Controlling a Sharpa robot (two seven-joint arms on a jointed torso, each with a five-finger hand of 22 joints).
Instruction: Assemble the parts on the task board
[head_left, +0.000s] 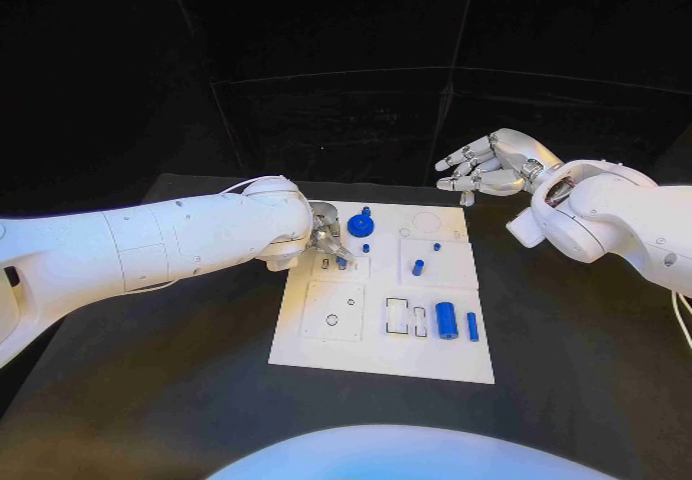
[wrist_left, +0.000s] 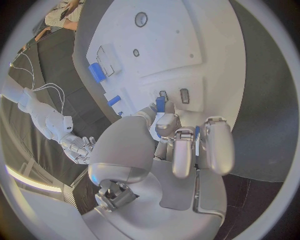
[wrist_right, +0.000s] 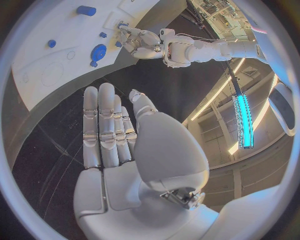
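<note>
The left arm is stretched in from the left side over the table, and the left hand (head_left: 320, 236) is lowered onto the upper left part of the task board (head_left: 378, 355). In the left wrist view its fingers (wrist_left: 180, 150) are bent downward and a small blue part (wrist_left: 160, 104) is pinched between the thumb and a finger, just above the small slots of the board. It cannot be told whether the part already touches the board.

On the task board, just to the right of this hand, a round blue part (head_left: 361, 224) is seen near the far edge. Further right a short blue peg (head_left: 418, 267) stands in a square field, and near the front right a blue cylinder (head_left: 447, 319) lies beside a thin blue pin (head_left: 472, 326).

The right hand (head_left: 483, 166) is held in the air beyond the far right corner of the board – well apart from every part. Its fingers (wrist_right: 100, 125) are straight and close side by side, and nothing is held in it.
</note>
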